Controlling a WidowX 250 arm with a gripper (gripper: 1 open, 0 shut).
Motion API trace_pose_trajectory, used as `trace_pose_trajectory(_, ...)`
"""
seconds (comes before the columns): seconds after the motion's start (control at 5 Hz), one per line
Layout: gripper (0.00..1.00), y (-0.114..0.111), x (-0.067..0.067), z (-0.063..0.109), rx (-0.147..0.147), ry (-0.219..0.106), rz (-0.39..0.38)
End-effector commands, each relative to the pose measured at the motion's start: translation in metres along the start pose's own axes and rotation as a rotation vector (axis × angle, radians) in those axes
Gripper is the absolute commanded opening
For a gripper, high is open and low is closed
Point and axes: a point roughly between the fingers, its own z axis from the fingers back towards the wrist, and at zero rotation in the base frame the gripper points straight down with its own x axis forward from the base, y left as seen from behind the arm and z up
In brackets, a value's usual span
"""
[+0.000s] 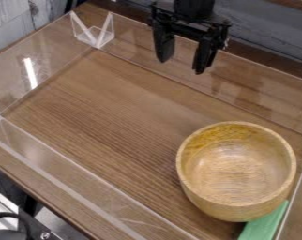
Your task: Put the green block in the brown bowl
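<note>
The brown bowl [236,171] stands at the front right of the wooden table, its hollow empty. A sliver of the green block [265,229] pokes out from behind the bowl's near right side at the bottom edge of the view; most of it is hidden or cut off. My gripper [180,59] hangs at the back of the table, well above and left of the bowl, pointing down. Its black fingers are spread open with nothing between them.
Clear acrylic walls [41,70] ring the table top. A small clear plastic stand [92,31] sits at the back left corner. Wood surface [103,122] stretches between my gripper and the bowl.
</note>
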Motion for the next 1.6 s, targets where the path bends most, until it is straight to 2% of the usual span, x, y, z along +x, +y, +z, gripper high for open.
trace_pose_trajectory(0.0,1.0,0.0042,0.0054,0.0167,0.0,-0.062,-0.003)
trace_pose_trajectory(1.4,1.0,0.0035,-0.0001,0.0199,-0.02,-0.079,-0.018)
